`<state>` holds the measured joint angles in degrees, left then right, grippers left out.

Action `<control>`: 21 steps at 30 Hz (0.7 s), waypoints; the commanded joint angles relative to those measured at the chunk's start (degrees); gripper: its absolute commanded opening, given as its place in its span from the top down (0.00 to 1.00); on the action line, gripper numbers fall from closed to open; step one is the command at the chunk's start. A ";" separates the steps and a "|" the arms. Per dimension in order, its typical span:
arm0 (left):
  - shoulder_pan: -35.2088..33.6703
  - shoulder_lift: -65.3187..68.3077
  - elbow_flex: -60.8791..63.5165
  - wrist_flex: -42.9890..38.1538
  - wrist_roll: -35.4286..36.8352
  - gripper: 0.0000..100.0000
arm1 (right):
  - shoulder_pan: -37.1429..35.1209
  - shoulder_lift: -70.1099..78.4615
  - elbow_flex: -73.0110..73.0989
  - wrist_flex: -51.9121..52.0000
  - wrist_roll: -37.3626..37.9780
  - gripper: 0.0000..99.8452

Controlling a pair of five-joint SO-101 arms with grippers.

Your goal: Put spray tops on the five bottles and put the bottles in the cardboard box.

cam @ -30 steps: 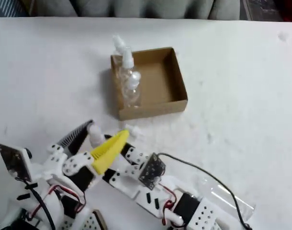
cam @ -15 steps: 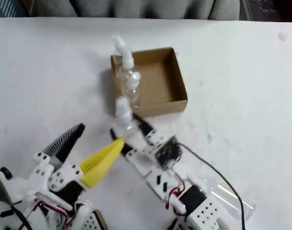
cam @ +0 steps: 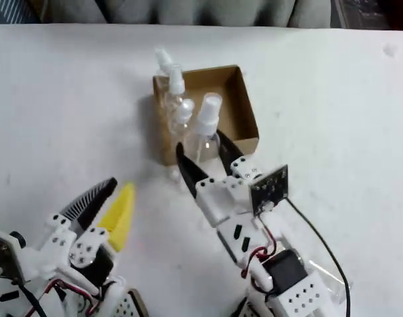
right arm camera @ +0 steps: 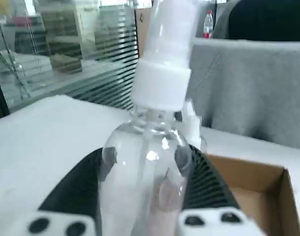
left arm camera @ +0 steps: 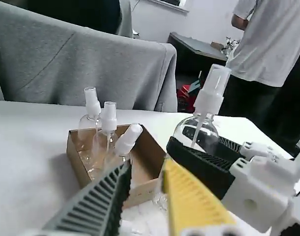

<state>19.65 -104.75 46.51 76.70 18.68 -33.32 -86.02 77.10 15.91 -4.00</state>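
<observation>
Near the tabletop's front-left corner: left gripper (cam: 121,187), nearly closed, holding nothing. Toward the middle: cardboard box (cam: 228,109) with three spray-topped bottles (cam: 182,113) along its left wall. At its near wall: right gripper (cam: 201,144) clenched around a fourth bottle (cam: 207,119), upright, top on.

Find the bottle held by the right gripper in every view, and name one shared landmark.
High view: bottle at the near wall of the cardboard box.
Left wrist view: bottle beyond the yellow finger, beside the cardboard box.
Right wrist view: bottle close up, cardboard box behind it.
Shared landmark: the cardboard box.
</observation>
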 commanded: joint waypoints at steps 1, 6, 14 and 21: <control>2.24 -0.22 -2.20 -0.97 -0.53 0.96 | -0.31 -0.22 -7.91 1.19 -0.53 0.98; 13.76 -0.22 -2.20 -3.52 -0.53 0.98 | -6.20 2.33 -13.36 1.54 -0.62 0.98; 25.98 -0.22 0.18 -3.69 -10.90 0.98 | -11.47 16.22 -24.09 1.63 -6.51 0.98; 28.97 -0.40 8.44 -6.59 -17.58 0.98 | -17.63 21.93 -34.90 17.19 -8.44 0.98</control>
<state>47.08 -104.75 52.31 74.51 3.12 -47.82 -65.63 51.08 23.74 -10.86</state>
